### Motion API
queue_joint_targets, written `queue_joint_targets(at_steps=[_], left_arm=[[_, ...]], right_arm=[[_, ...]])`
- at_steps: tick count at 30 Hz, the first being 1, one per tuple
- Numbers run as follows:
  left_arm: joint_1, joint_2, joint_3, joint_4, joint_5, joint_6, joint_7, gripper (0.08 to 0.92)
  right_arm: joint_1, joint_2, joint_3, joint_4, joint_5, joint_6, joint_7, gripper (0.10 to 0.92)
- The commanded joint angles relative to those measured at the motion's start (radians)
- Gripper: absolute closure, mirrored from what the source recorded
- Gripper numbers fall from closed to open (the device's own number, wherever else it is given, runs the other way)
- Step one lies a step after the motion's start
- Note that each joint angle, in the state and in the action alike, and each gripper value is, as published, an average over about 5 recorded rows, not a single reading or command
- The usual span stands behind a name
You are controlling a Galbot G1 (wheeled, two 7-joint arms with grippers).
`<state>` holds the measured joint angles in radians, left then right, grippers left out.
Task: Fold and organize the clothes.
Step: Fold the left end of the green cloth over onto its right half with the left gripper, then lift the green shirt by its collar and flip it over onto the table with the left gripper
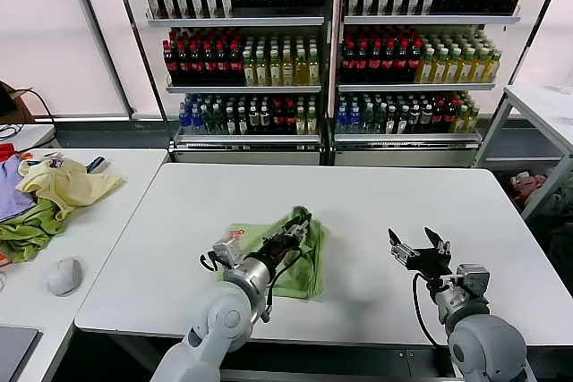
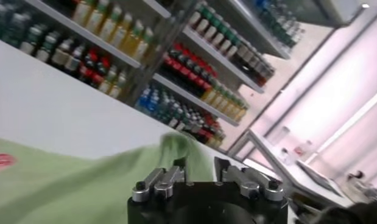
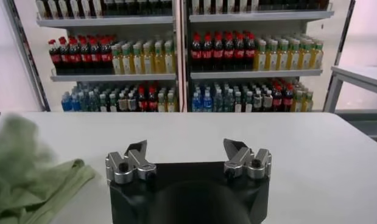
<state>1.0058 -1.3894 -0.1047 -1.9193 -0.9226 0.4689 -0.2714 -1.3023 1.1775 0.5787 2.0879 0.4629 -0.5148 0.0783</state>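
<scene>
Left hand (image 1: 298,223) is reaching over the shirt (image 1: 304,261), near the raised far corner of the cloth. In the left wrist view the fingers (image 2: 167,178) are standing a little apart with the green fabric bunched up just ahead of them; whether they are gripping that fold I cannot tell.

The shirt is lying on the white surface (image 1: 376,212), left of centre and toward the robot's edge. It is partly folded into a rough rectangle, far right corner humped up against the left hand. A red-and-white mark is showing at the cloth's left edge beside the left wrist.

Right hand (image 1: 417,247) is hovering over bare surface to the right of the shirt, well apart from it. Its fingers (image 3: 135,154) are spread wide and holding nothing; the right wrist view is showing the shirt's edge (image 3: 30,176) off to one side.

On the side surface (image 1: 107,221) at the robot's left, a pile of garments (image 1: 45,199) (pale yellow, darker green, purple) is lying near a grey mouse (image 1: 64,275).

Farther back, shelves of bottles (image 1: 331,51) are filling the wall.
</scene>
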Motion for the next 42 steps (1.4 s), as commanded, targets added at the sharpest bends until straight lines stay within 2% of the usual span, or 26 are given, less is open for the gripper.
queue_joint_targets(at_steps=[1, 7, 11, 16, 21, 24, 29, 35, 42], left_arm=[[0.052, 0.023, -0.045, -0.030, 0.090, -0.044, 0.051, 0.479], [0.105, 0.116, -0.169, 0.050, 0.512, -0.141, -0.026, 0.306], [0.139, 0.157, -0.211, 0.110, 0.609, -0.134, -0.066, 0.205], [0.168, 0.156, -0.194, 0.134, 0.612, -0.069, -0.079, 0.178], [0.176, 0.134, -0.135, 0.094, 0.548, -0.021, -0.052, 0.180], [0.172, 0.126, -0.107, 0.082, 0.512, 0.010, -0.034, 0.225], [0.153, 0.120, -0.104, 0.099, 0.409, 0.070, -0.030, 0.371], [0.143, 0.124, -0.151, 0.118, 0.236, 0.112, -0.058, 0.544], [0.153, 0.143, -0.243, 0.071, 0.104, 0.104, -0.062, 0.744]], right_arm=[[0.007, 0.002, -0.003, -0.006, 0.003, 0.002, -0.001, 0.203], [0.008, 0.010, -0.009, -0.007, -0.001, 0.005, -0.001, 0.203], [0.010, 0.014, -0.014, -0.008, -0.004, 0.006, -0.001, 0.203], [0.011, 0.017, -0.017, -0.005, -0.008, 0.006, 0.000, 0.203], [0.006, 0.017, -0.012, 0.002, -0.008, 0.004, 0.000, 0.203], [0.002, 0.015, -0.007, 0.009, -0.007, 0.003, 0.000, 0.203], [-0.007, 0.012, 0.005, 0.018, -0.003, 0.002, 0.001, 0.203], [-0.011, 0.011, 0.011, 0.025, 0.000, 0.001, 0.001, 0.203], [-0.005, 0.011, 0.008, 0.031, 0.002, 0.001, 0.003, 0.203]])
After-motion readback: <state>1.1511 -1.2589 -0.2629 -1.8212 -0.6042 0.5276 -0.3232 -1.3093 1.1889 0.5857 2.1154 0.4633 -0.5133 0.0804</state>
